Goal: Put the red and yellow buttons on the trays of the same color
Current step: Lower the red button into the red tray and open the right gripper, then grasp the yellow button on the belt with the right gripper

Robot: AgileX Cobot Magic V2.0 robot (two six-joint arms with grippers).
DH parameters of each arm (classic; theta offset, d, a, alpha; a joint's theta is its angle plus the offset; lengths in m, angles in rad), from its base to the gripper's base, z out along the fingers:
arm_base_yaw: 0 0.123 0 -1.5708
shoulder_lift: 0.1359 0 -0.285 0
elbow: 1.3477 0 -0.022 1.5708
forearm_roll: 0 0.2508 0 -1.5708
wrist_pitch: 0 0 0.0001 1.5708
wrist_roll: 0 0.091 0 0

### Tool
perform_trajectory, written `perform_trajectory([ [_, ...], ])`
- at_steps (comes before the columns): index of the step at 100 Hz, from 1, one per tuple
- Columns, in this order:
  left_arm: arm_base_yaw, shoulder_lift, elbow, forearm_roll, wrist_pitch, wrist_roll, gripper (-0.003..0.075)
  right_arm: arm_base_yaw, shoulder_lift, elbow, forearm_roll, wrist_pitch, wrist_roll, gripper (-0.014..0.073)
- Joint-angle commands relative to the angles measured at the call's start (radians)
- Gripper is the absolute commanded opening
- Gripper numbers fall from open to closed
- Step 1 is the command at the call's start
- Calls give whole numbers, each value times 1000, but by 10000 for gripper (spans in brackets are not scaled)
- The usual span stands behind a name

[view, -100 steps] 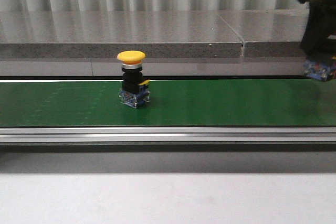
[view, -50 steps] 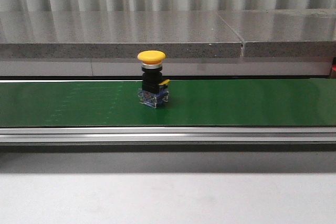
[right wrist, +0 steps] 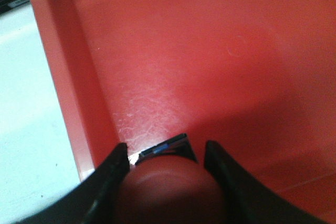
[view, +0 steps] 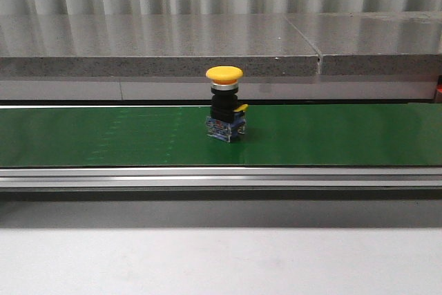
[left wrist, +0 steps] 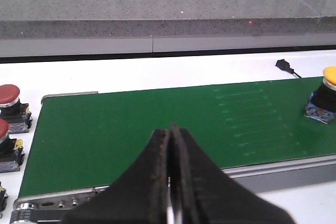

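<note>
Right tool [right wrist: 164,158] gripping red button [right wrist: 165,184] over red tray [right wrist: 220,66]: release next. Left tool [left wrist: 170,140] closed, empty; yellow button [view: 225,101] waits on belt [view: 103,136].

Green belt [view: 103,136] in silver rail [view: 221,177]; grey stone ledge [view: 159,46] behind; white tabletop [view: 221,260] in front

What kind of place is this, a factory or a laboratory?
It looks like a test bench for sorting, possibly in a laboratory. A green conveyor belt carries a yellow button, spare red buttons stand beside its end, and the right tool holds a red button over a red tray.
</note>
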Motion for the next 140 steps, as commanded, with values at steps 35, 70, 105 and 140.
perform_trajectory([
  [35, -6, 7, -26, -19, -68, 1, -20, -7, 61, -156, 9, -17, 1, -24],
  [70, -6, 7, -26, -19, -68, 1, -20, -7, 108, -156, 9, 35, 1, 7],
  [105, -6, 7, -26, -19, -68, 1, -20, -7, 105, -243, 9, 132, 1, 666],
  [140, -6, 7, -26, -19, -68, 1, -20, -7, -78, -257, 9, 258, 1, 622],
])
